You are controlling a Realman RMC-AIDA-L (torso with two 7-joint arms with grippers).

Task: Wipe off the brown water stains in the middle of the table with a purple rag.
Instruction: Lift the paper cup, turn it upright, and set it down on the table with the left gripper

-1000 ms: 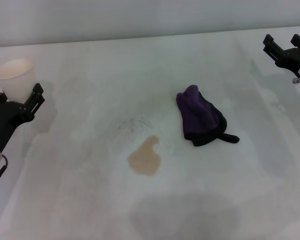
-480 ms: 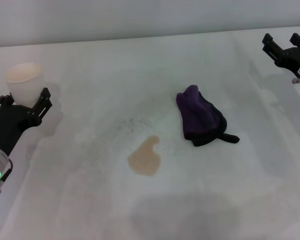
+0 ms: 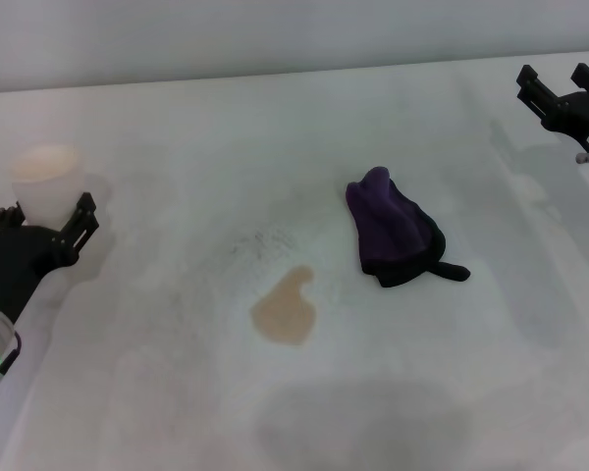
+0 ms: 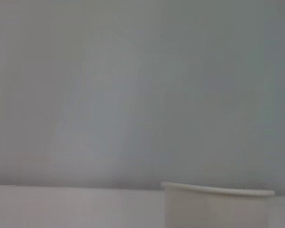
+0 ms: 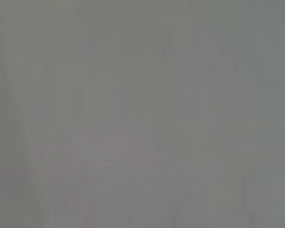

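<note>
rag: bunched dark purple cloth rag (image 3: 395,238) with black edging lies right of centre on the white tabletop (image 3: 177,392) | stain: tan translucent water blotch (image 3: 286,310) just left and nearer, apart from rag | left tool (image 3: 39,224) holding white paper cup (image 3: 47,181) far left | right tool (image 3: 555,84) released, far right

A white paper cup (image 4: 217,205) is held by the left gripper before a plain wall.
</note>
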